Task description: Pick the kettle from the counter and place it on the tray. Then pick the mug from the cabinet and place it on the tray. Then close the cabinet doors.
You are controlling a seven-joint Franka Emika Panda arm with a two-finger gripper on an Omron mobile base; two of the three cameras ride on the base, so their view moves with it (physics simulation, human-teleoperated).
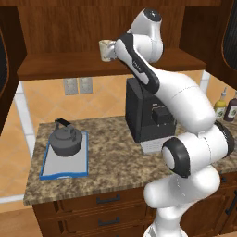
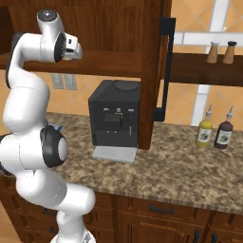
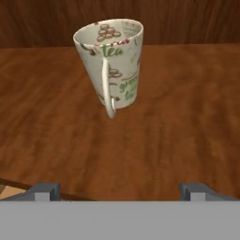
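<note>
Kettle on tray, mug in cabinet

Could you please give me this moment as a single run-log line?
kettle: on tray | mug: upright on cabinet shelf, not gripped | gripper: open, facing mug handle | cabinet doors: open

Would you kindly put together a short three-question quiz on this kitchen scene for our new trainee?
1. True or false: the kettle already sits on the tray.
2. Where does the mug stand? A) on the counter B) on the cabinet shelf C) on the tray
3. Fill in: the gripper is ____, its fingers wide apart and short of the mug.

Key: 1 true; 2 B; 3 open.
</note>
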